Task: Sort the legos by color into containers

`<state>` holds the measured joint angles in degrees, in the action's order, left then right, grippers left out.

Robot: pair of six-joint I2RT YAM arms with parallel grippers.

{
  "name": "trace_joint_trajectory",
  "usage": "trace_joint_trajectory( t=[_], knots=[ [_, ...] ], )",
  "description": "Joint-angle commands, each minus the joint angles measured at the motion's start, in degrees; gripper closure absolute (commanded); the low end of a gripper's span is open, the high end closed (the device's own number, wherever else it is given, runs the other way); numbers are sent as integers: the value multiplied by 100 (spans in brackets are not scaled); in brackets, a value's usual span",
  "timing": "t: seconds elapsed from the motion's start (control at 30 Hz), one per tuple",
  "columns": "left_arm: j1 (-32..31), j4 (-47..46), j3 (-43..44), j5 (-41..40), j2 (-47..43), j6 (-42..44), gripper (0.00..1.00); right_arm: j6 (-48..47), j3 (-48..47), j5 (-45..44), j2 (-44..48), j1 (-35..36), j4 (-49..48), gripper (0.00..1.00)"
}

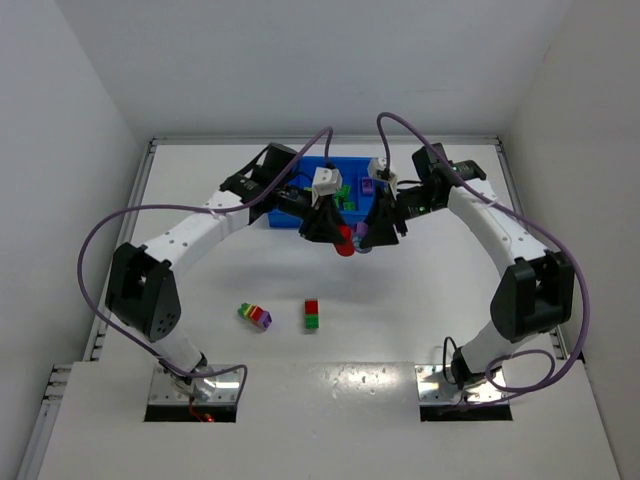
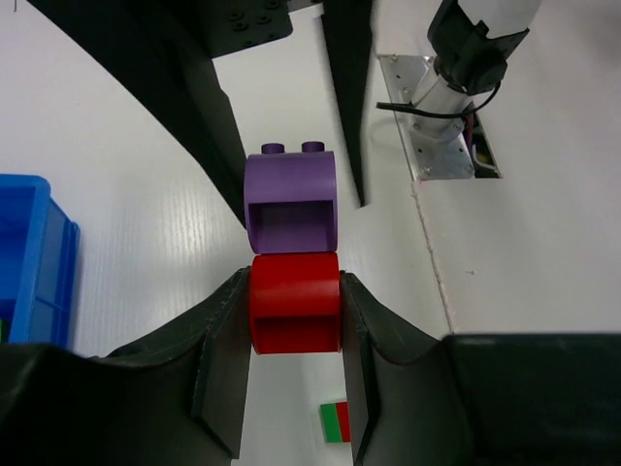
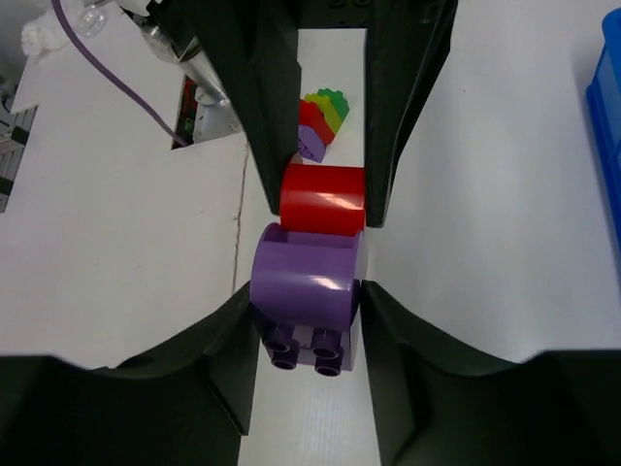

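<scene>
A red lego and a purple lego are stuck together and held in the air between both arms, in front of the blue tray. My left gripper is shut on the red lego. My right gripper faces it from the other side, and its jaws are closing on the purple lego. The red lego shows just beyond it. On the table lie a multicolour lego stack and a red-and-green lego pair.
The tray's compartments hold a few green and purple legos, mostly hidden behind the grippers. The tray's wall shows at the left of the left wrist view. White walls enclose the table on three sides. The right arm's base stands at the near edge.
</scene>
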<state>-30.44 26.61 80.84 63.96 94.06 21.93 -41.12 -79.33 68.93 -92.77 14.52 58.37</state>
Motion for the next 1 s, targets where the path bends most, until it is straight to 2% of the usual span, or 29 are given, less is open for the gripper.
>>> trace_joint_trajectory(
  t=[0.0,0.03,0.07,0.17,0.4,0.47,0.53,0.57,0.6,0.67,0.83,0.97],
  knots=[
    [-138,-218,231,-33,-90,-31,90,42,-100,86,23,94,-334,58],
    [-138,-218,231,-103,-90,-31,90,165,-100,86,-30,94,-335,75],
    [-138,-218,231,-103,-90,-31,90,166,-170,86,-30,94,-396,84],
    [-138,-218,-15,-314,-274,-31,90,341,-232,86,-92,7,-528,99],
    [257,-788,-1104,-1138,-1082,-426,90,1008,-294,-125,-92,-669,-1142,100],
    [397,-842,-1105,-1464,-1144,-618,90,1298,-346,-404,-92,-757,-1607,100],
    [512,-973,-1044,-2411,-1144,-970,90,2280,-346,-878,-153,-758,-2212,100],
    [582,-1043,-957,-2807,-1066,-1172,90,2763,-251,-1507,-153,-758,-3129,100],
    [644,-1096,-791,-3472,-987,-1487,90,3446,-128,-1792,-223,-680,-3556,100],
    [644,-1428,-719,-4195,-776,-1761,90,3750,-127,-2589,-355,-592,-4216,100],
    [644,-1817,-219,-6119,-109,-1956,93,4586,-864,-4077,-1373,-425,-4570,100],
    [644,-1940,141,-6842,524,-1895,93,4587,-1277,-4615,-1962,-424,-4642,100]
  ],
)
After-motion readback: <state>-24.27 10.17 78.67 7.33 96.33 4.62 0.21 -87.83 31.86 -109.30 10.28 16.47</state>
